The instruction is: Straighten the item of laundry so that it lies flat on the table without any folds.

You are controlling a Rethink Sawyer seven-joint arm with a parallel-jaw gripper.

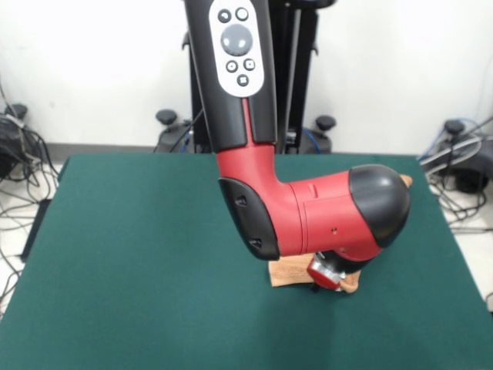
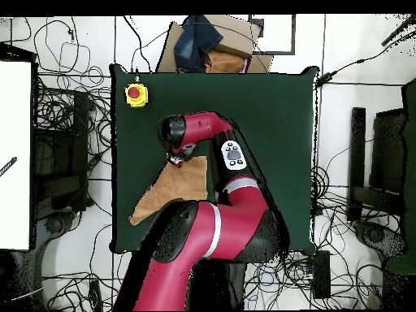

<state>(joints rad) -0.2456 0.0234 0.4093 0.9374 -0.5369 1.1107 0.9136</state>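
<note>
The arm hides most of the towel on the desk; whether the fingers are clenched cannot be told.

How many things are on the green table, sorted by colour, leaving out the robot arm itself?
Peach-orange: 1, the towel, partly under the arm.
Yellow with a red cap: 1, the button box at a table corner.
Total: 2.
</note>
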